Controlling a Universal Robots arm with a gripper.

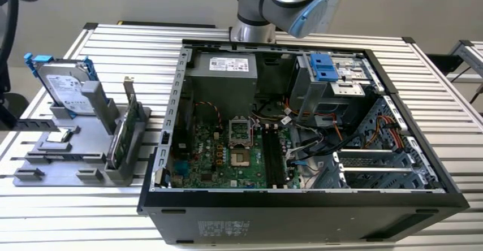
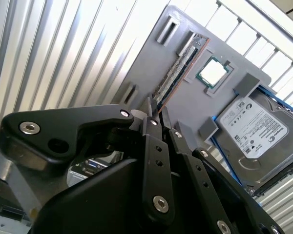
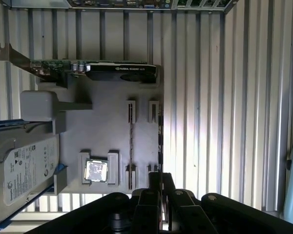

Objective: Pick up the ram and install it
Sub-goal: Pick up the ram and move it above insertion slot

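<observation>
The ram [image 3: 132, 146] stands on edge in a slot of the grey fixture [image 3: 107, 126], a thin dark stick beside the processor chip [image 3: 96, 171]. In the second wrist view the ram [image 2: 178, 70] runs lengthwise along the fixture [image 2: 195, 105]. My gripper [image 3: 160, 178] hangs well above the fixture's end, a little to the side of the ram's line and not touching it. Its black fingers [image 2: 153, 127] are closed on a second ram stick. In the exterior view the arm [image 1: 290, 2] rises out of the picture behind the open computer case [image 1: 302, 200].
A green expansion card [image 3: 93, 68] with a metal bracket stands at the fixture's edge nearest the case. A silver hard drive [image 3: 24, 165] with blue rails leans at the other side. The motherboard's dark memory slots [image 1: 273, 158] lie inside the case. Everything sits on a slatted metal table [image 1: 68, 217].
</observation>
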